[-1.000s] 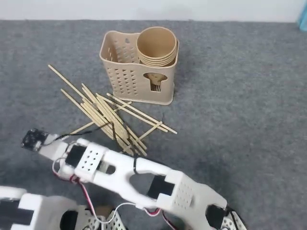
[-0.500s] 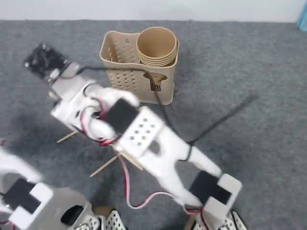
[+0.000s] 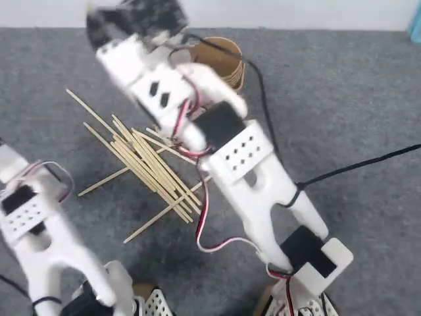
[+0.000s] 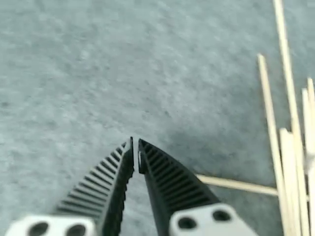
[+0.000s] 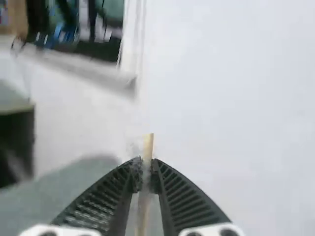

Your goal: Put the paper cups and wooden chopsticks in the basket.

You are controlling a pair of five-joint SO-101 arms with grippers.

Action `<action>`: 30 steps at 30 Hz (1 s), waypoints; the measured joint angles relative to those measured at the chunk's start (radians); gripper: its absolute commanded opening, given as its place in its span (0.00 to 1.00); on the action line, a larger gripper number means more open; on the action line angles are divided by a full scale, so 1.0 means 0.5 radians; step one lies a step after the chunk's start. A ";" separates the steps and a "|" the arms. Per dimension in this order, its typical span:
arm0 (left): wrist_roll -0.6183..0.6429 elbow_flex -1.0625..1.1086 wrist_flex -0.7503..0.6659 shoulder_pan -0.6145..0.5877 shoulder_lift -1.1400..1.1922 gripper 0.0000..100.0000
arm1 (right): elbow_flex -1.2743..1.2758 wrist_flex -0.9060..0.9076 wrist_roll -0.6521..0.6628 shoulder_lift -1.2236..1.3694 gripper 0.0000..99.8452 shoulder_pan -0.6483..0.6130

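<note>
Several wooden chopsticks lie in a loose pile on the grey carpet. A stack of paper cups stands in the basket, which my right arm mostly hides as it stretches over it. My right gripper is shut on one chopstick, held up high and facing the pale wall. My left gripper is shut with nothing in it, low over the carpet beside the pile's chopsticks. One stick runs under its jaw. My left arm stands at the front left.
Grey carpet covers the whole table. A black cable trails from the right arm across the right side. Open carpet lies to the right of the basket and at the far left.
My right arm has swung up from the front left, across the pile, to above the basket. My left arm has come further into view at the front left. The chopsticks in the pile have not shifted.
</note>
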 measured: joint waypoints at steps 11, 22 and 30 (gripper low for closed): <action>0.120 0.295 -0.338 0.196 0.012 0.02 | -0.015 -1.102 0.126 0.365 0.01 0.313; 0.129 0.334 -0.420 0.203 0.018 0.02 | -0.012 -1.350 0.178 0.681 0.01 0.365; 0.129 0.344 -0.457 0.199 0.018 0.02 | 0.764 -1.583 0.178 0.390 0.01 0.368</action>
